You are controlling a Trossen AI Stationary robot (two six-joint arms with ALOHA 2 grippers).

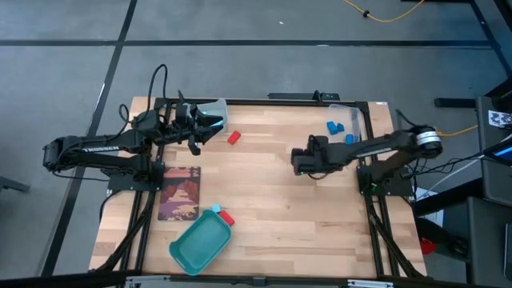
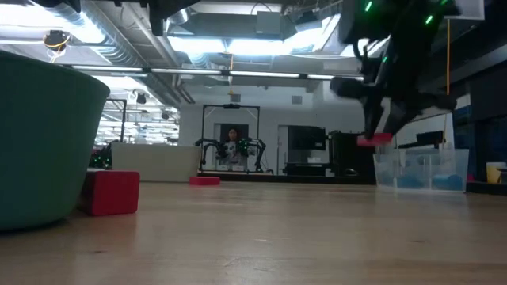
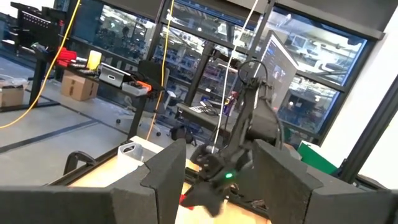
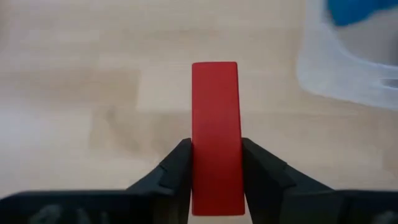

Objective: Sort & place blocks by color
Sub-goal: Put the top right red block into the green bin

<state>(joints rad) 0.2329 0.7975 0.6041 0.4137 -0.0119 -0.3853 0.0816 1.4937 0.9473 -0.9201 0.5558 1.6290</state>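
My right gripper [image 1: 302, 162] hangs above the table's right middle, shut on a long red block [image 4: 215, 124]; the low view shows the block [image 2: 374, 139] lifted off the wood. My left gripper [image 1: 210, 125] is open and empty, held in the air at the far left beside a clear bin [image 1: 218, 110]; its fingers show apart in the left wrist view [image 3: 217, 186]. A second red block [image 1: 234, 138] lies flat on the table near it. Another red block [image 1: 226, 218] and a cyan block [image 1: 214, 210] lie by the teal tray [image 1: 192, 250]. Blue blocks [image 1: 334, 126] lie in the right clear bin [image 1: 360, 120]. My right gripper pinches the red block's two long sides [image 4: 215, 177] between its two fingers [image 4: 177, 169], near one end of the block. The fingers lie along the block, and about half of its length sticks out past the fingertips. The block is lifted clear of the table.
A dark picture book or mat [image 1: 180, 192] lies at the left, in front of the left arm's base. The teal tray stands near the front edge. The right clear bin also shows in the right wrist view [image 4: 348, 74]. Bare wood lies across the table's middle.
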